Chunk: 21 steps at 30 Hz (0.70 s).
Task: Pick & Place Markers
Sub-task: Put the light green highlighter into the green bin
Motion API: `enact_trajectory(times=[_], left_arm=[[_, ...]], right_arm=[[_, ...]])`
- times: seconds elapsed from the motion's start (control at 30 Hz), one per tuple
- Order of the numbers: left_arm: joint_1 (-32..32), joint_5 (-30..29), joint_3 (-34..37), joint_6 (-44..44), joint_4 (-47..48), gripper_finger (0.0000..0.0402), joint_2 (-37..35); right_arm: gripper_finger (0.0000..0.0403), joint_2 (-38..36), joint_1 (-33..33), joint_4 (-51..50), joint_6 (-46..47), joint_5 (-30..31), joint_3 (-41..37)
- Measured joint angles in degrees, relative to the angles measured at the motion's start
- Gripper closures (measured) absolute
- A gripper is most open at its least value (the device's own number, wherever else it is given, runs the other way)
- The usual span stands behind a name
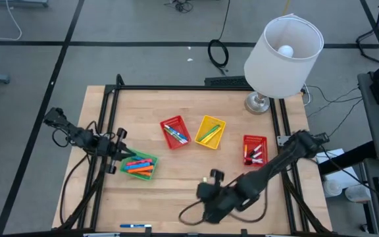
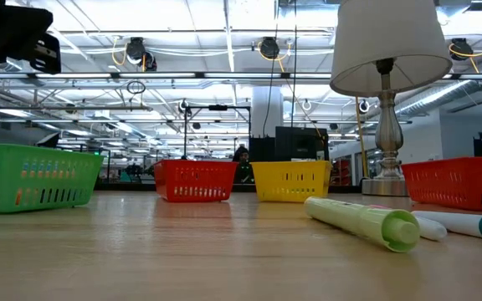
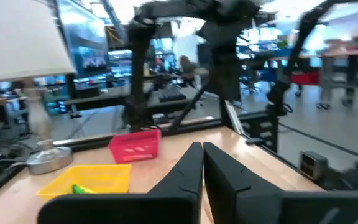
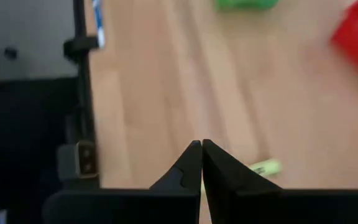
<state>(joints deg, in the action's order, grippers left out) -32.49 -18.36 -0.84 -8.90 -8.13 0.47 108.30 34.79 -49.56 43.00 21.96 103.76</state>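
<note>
Taking the table lamp [image 1: 278, 56] at the far right corner of the wooden table [image 1: 176, 191] as the landmark: the yellow basket [image 1: 210, 131] sits just to its near-left and holds a green marker [image 1: 207, 135]; farther left of it the first red basket [image 1: 175, 132] holds several markers in mixed colours; directly in front of the lamp, toward the near edge, the second red basket [image 1: 254, 149] holds a few markers, red and white among them. Farthest from the lamp, toward the left edge, the green basket [image 1: 139, 165] carries a pile of orange markers [image 1: 141, 169] with a blue one among them. The left gripper [image 1: 125, 155] hangs just beside that basket's left end with its fingers [image 3: 191, 171] pressed together, pinching nothing; a dark blue marker lies nearest to its tip. The right gripper [image 4: 202, 148] is raised over the near middle of the table, well in front of the lamp, fingers pressed together and empty; a pale green marker [image 4: 264, 167] lies on the wood below its tip, and in the low view it shows large with two more markers partly cut off behind it. A blue marker [image 1: 135, 226] lies at the near edge. The right arm hides the loose markers from above.
</note>
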Motion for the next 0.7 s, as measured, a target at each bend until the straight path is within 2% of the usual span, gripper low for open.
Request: enact_trajectory(times=[0.13,0.3,0.37,0.57,0.7], left_arm=[[0.02,-3.54,0.00,-0.07,-2.14,0.0398,0.00],[0.00,-5.19,-0.02,-2.69,-2.44,0.0380,0.00],[0.02,-5.35,-0.02,-2.76,-2.46,0.0370,0.00],[0.00,-5.69,-0.07,-2.85,-2.01,0.0356,0.00],[0.00,-5.69,-0.09,-2.77,-0.97,0.0355,0.00]], right_arm=[[0.0403,5.60,-0.68,-3.00,2.71,-2.87,4.81],[0.0392,7.84,-3.56,-5.74,7.22,-7.13,3.12],[0.0375,7.95,-4.61,-4.86,7.35,-7.36,1.51],[0.0296,7.91,-8.17,-2.32,10.12,-13.07,-3.13],[0.0246,7.80,-9.57,-0.35,11.31,-13.36,-6.85]])
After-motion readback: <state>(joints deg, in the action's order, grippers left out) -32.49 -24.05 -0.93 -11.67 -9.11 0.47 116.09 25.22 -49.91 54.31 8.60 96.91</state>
